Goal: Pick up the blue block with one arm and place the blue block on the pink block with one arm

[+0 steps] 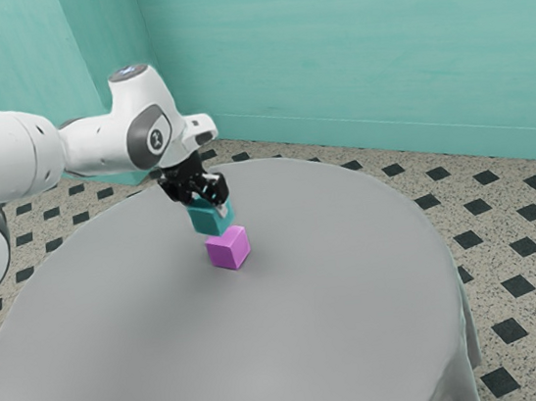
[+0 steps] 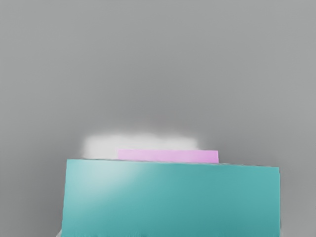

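Field notes. You are seeing the white Franka arm (image 1: 93, 144) reaching in from the exterior view's left, over the round grey tabletop (image 1: 359, 287).

- Its black two-finger gripper (image 1: 206, 201) is pointing down. The fingers (image 1: 214, 189) are clamping the small teal-blue cube block (image 1: 212, 217) from two sides, at its upper part.
- The blue block is hanging clear of the tabletop. It is sitting over the small pink cube block (image 1: 228, 248), offset a little toward the exterior view's left.
- From this angle the blue block's lower edge is meeting the pink block's top. You cannot tell whether the two are touching or just apart.
- The pink block is resting flat on the tabletop, well in from the rim.

In the wrist view, the blue block (image 2: 170, 197) is showing as a broad teal face just under the hand. A thin strip of the pink block (image 2: 168, 156) is peeking out beyond its far edge. A pale bright patch (image 2: 140, 142) is lying on the grey tabletop (image 2: 158, 59) beside that strip.

Around the table, a speckled floor with black diamond tiles (image 1: 509, 228) is running up to a teal wall (image 1: 375, 38).
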